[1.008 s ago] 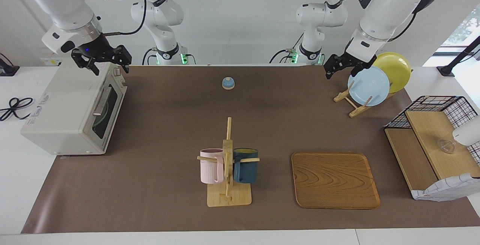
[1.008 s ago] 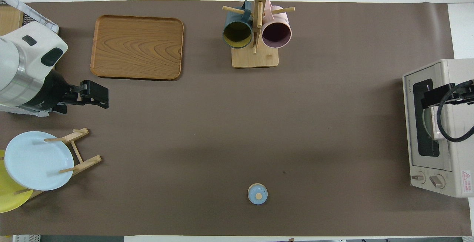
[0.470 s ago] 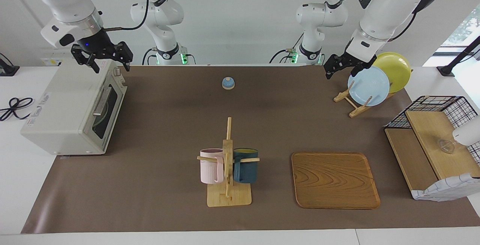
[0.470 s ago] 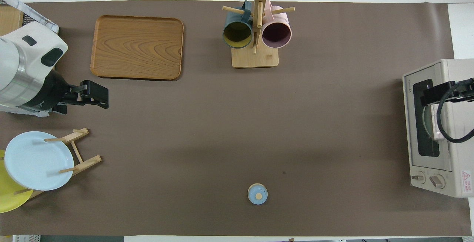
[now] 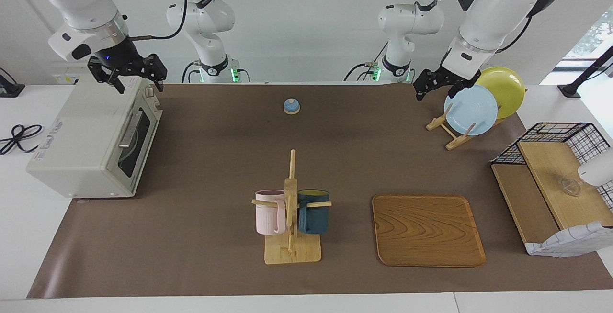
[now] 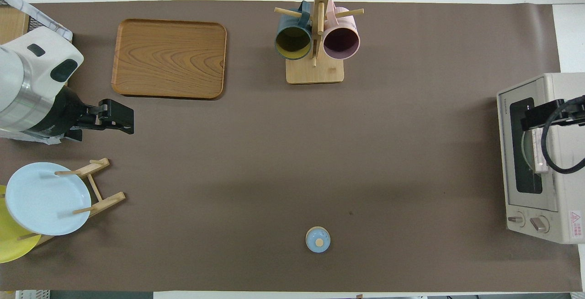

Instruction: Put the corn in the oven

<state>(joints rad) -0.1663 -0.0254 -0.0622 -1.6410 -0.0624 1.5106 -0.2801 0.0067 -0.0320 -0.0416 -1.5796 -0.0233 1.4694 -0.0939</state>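
I read the table [image 5: 215, 160] first: brown mat, no loose corn anywhere on it in either view. The oven [image 5: 91, 145] sits at the right arm's end, door closed, with something round and pale showing through the glass; I cannot tell if the corn is in there. My guess: either the corn is already inside and the task is nearly done, or it is out of sight, and nothing is left to grab on the mat. The wooden tray [image 5: 427, 230] lies bare toward the left arm's end, farther from the robots than the plate rack [image 5: 452, 133]. The mug rack [image 5: 291, 217] stands mid-table. The right gripper [image 5: 129, 76] hangs over the oven's top, fingers apart, holding nothing. The left gripper [image 5: 433, 85] waits beside the plates, fingers apart, empty. A small blue bell [image 5: 291, 106] sits near the robots.
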